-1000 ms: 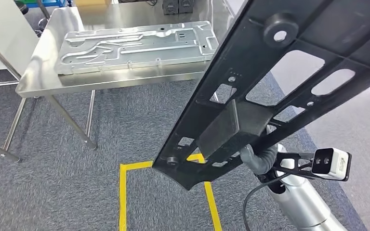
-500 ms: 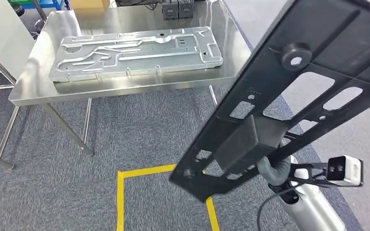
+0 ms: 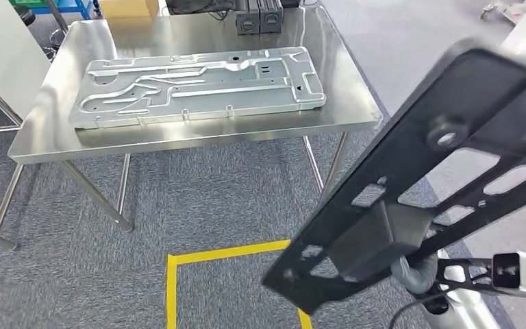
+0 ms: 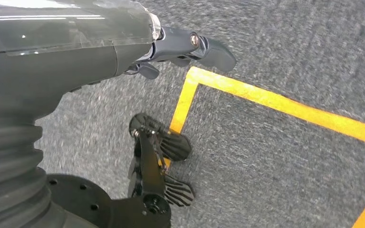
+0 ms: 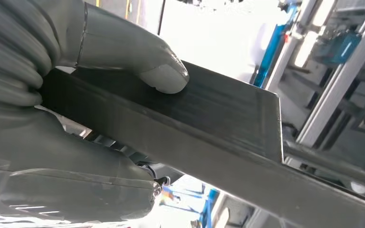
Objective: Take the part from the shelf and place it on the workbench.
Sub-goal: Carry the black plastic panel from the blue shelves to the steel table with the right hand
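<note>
Grey carpet with a yellow taped square [image 3: 178, 274] stretched between the robot and the steel tabletop [image 3: 342, 82], where a large stamped metal plate [image 3: 198, 86] lay flat, taking up most of the length. Part [image 3: 445, 178], a long black frame pierced with cut-outs, hung tilted in the air at the right of the head view, well apart from the tabletop and not yet over it. Right hand [image 5: 52, 109] gripped it low down, at a boxy section: in the right wrist view the thumb [image 5: 142, 61] pressed on one flat face while the fingers wrapped the other side. Left hand [image 4: 180, 47] hung over the carpet holding nothing, its fingers loosely apart.

Judging by its looks, the frame should be stiff and fairly light, but long, so held near one end it would lever hard against the grip and swing with each step. A hold nearer its middle would steady it.

Against the frames a second before, the view had shifted only slightly: the tabletop showed more fully and squarer, while the part sat lower and further right in the picture, carried there by the right hand.
</note>
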Robot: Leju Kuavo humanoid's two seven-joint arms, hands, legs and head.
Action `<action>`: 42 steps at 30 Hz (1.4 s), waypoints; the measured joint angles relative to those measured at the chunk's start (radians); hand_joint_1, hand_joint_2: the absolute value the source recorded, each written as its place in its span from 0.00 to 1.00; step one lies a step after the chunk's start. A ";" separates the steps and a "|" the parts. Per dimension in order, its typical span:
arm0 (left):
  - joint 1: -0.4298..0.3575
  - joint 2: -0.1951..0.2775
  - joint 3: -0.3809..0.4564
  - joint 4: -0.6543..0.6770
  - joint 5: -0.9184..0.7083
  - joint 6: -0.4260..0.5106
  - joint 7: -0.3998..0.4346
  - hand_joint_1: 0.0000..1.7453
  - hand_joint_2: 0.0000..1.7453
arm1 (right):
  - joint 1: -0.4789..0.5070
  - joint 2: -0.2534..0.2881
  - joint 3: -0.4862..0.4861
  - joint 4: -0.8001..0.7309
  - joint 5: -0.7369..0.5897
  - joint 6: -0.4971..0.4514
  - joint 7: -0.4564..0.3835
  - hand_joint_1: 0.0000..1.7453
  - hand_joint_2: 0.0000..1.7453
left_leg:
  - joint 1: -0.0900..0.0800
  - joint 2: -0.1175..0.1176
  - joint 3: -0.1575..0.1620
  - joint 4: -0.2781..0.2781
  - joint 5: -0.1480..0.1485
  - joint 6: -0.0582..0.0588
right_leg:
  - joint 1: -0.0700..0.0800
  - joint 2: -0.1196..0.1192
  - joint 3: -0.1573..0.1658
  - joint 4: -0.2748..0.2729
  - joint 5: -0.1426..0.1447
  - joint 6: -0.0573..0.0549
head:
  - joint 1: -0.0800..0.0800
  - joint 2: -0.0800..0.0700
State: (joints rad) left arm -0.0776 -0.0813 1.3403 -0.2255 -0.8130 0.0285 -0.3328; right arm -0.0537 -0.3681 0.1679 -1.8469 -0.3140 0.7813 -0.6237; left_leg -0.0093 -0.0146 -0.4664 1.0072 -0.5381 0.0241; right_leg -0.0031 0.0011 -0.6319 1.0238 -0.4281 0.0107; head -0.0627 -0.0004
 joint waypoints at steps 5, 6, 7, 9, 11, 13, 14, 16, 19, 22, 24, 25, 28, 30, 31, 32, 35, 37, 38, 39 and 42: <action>-0.001 -0.001 0.006 0.000 -0.006 -0.009 -0.006 0.00 1.00 | 0.027 0.065 -0.003 -0.037 0.134 0.016 0.000 1.00 1.00 | 0.008 0.006 -0.099 0.189 -0.061 -0.024 | -0.005 0.000 0.047 -0.017 -0.021 -0.026 | 0.000 0.000; -0.001 -0.002 0.006 0.000 -0.011 -0.016 -0.007 0.00 1.00 | 0.019 0.084 0.012 -0.039 0.164 -0.005 0.000 1.00 1.00 | 0.010 0.006 -0.141 0.242 -0.084 -0.028 | -0.004 0.001 0.053 -0.017 -0.028 -0.027 | 0.000 0.000; 0.000 -0.001 0.006 0.000 -0.017 -0.025 -0.008 0.00 1.00 | 0.003 0.100 0.038 -0.038 0.187 -0.039 0.000 1.00 1.00 | 0.013 0.007 -0.174 0.273 -0.095 -0.032 | -0.004 0.003 0.061 -0.016 -0.036 -0.027 | 0.000 0.000; -0.001 0.001 0.005 0.000 -0.028 -0.042 -0.010 0.00 1.00 | -0.052 0.122 0.108 -0.031 0.203 -0.119 0.002 1.00 1.00 | 0.018 0.007 -0.193 0.235 -0.054 -0.035 | -0.003 0.009 0.082 -0.016 -0.051 -0.025 | 0.000 0.000; -0.006 0.006 0.003 0.000 -0.036 -0.055 -0.009 0.00 1.00 | -0.113 0.129 0.184 -0.027 0.188 -0.178 0.008 1.00 1.00 | 0.019 0.010 -0.171 0.113 0.047 -0.031 | -0.003 0.011 0.105 -0.016 -0.068 -0.019 | 0.000 0.000; -0.010 0.010 0.001 0.000 -0.041 -0.063 -0.005 0.00 1.00 | -0.158 0.130 0.248 -0.027 0.170 -0.208 0.013 1.00 1.00 | 0.014 0.014 -0.155 0.036 0.102 -0.023 | -0.003 0.009 0.116 -0.017 -0.082 -0.008 | 0.000 0.000; -0.012 0.012 0.001 0.000 -0.043 -0.065 -0.004 0.00 1.00 | -0.172 0.130 0.272 -0.028 0.166 -0.216 0.013 1.00 1.00 | 0.010 0.015 -0.154 0.028 0.104 -0.018 | -0.003 0.008 0.118 -0.015 -0.085 -0.002 | 0.000 0.000; -0.014 0.016 -0.002 0.000 -0.045 -0.069 -0.002 0.00 1.00 | -0.190 0.130 0.311 -0.029 0.176 -0.231 0.013 1.00 1.00 | 0.008 0.012 -0.141 0.019 0.105 -0.003 | -0.005 0.005 0.121 -0.005 -0.089 0.010 | 0.000 0.000; -0.018 0.020 -0.005 0.000 -0.047 -0.071 -0.002 0.00 1.00 | -0.207 0.130 0.359 -0.030 0.202 -0.254 0.012 1.00 1.00 | 0.010 0.008 -0.109 0.005 0.093 0.016 | -0.009 0.000 0.067 0.107 -0.119 0.021 | 0.000 0.000; -0.021 0.021 -0.006 0.000 -0.046 -0.071 -0.002 0.00 1.00 | -0.208 0.130 0.390 -0.030 0.213 -0.263 0.012 1.00 1.00 | 0.006 0.006 -0.086 0.004 0.072 0.023 | -0.010 0.000 -0.054 0.269 -0.178 0.026 | 0.000 0.000; -0.020 0.021 -0.006 0.000 -0.046 -0.071 -0.002 0.00 1.00 | -0.208 0.130 0.403 -0.030 0.216 -0.266 0.011 1.00 1.00 | 0.003 0.003 -0.064 0.004 0.055 0.022 | -0.008 0.000 -0.080 0.253 -0.142 0.022 | 0.000 0.000; -0.020 0.021 -0.006 0.000 -0.046 -0.071 -0.002 0.00 1.00 | -0.208 0.130 0.406 -0.030 0.217 -0.268 0.011 1.00 1.00 | 0.002 0.002 -0.050 0.004 0.046 0.021 | -0.005 0.000 -0.069 0.196 -0.095 0.015 | 0.000 0.000; -0.019 0.018 -0.008 0.000 -0.046 -0.071 -0.001 0.00 1.00 | -0.210 0.130 0.413 -0.030 0.219 -0.270 0.011 1.00 1.00 | 0.002 -0.002 -0.023 0.002 0.018 0.010 | 0.013 0.000 -0.025 0.025 0.016 -0.010 | 0.000 0.000; -0.020 0.017 -0.011 0.000 -0.046 -0.071 0.000 0.00 1.00 | -0.212 0.132 0.418 -0.029 0.219 -0.272 0.011 1.00 1.00 | 0.001 -0.002 -0.014 0.004 0.011 -0.002 | 0.018 0.001 -0.015 0.002 0.012 -0.020 | 0.000 0.000; -0.021 0.018 -0.013 0.000 -0.045 -0.070 0.001 0.00 1.00 | -0.214 0.135 0.419 -0.028 0.220 -0.275 0.009 1.00 1.00 | 0.000 -0.001 -0.011 0.006 0.009 -0.007 | 0.014 0.002 -0.006 -0.005 0.015 -0.025 | 0.000 0.000; -0.021 0.019 -0.014 0.000 -0.045 -0.069 0.002 0.00 1.00 | -0.218 0.140 0.419 -0.021 0.221 -0.277 0.008 1.00 1.00 | 0.000 0.000 -0.010 0.020 0.009 -0.011 | 0.011 0.002 0.007 -0.013 0.013 -0.030 | 0.000 0.000; -0.026 0.021 -0.017 0.000 -0.044 -0.068 0.005 0.00 1.00 | -0.245 0.166 0.419 0.022 0.228 -0.277 0.003 1.00 1.00 | 0.007 0.003 -0.080 0.148 -0.026 -0.028 | 0.005 0.000 0.041 -0.030 0.001 -0.039 | 0.000 0.000; -0.026 0.021 -0.017 0.000 -0.040 -0.068 0.006 0.00 1.00 | -0.257 0.184 0.418 0.053 0.235 -0.271 0.001 1.00 1.00 | 0.017 0.005 -0.160 0.249 -0.067 -0.043 | 0.005 0.000 0.056 -0.030 -0.014 -0.039 | 0.000 0.000; -0.025 0.022 -0.017 0.000 -0.037 -0.067 0.006 0.00 1.00 | -0.258 0.192 0.418 0.064 0.239 -0.268 0.001 1.00 1.00 | 0.022 0.006 -0.185 0.264 -0.068 -0.049 | 0.004 0.001 0.065 -0.030 -0.022 -0.038 | 0.000 0.000; -0.023 0.022 -0.017 0.000 -0.036 -0.067 0.006 0.00 1.00 | -0.259 0.199 0.418 0.072 0.241 -0.267 0.001 1.00 1.00 | 0.026 0.006 -0.196 0.248 -0.049 -0.053 | 0.002 0.001 0.076 -0.029 -0.031 -0.035 | 0.000 0.000; -0.020 0.023 -0.017 0.000 -0.032 -0.067 0.006 0.00 1.00 | -0.262 0.219 0.418 0.087 0.244 -0.268 0.001 1.00 1.00 | 0.036 0.009 -0.168 0.081 0.085 -0.062 | -0.002 0.001 0.111 -0.027 -0.061 -0.021 | 0.000 0.000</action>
State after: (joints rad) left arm -0.0980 -0.0582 1.3233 -0.2251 -0.8454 -0.0383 -0.3270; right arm -0.3156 -0.1493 0.5856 -1.7597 -0.0698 0.5131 -0.6226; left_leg 0.0269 -0.0056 -0.6343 1.0881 -0.4532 -0.0378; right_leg -0.0053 0.0021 -0.5206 0.9970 -0.4895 -0.0102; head -0.0625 -0.0004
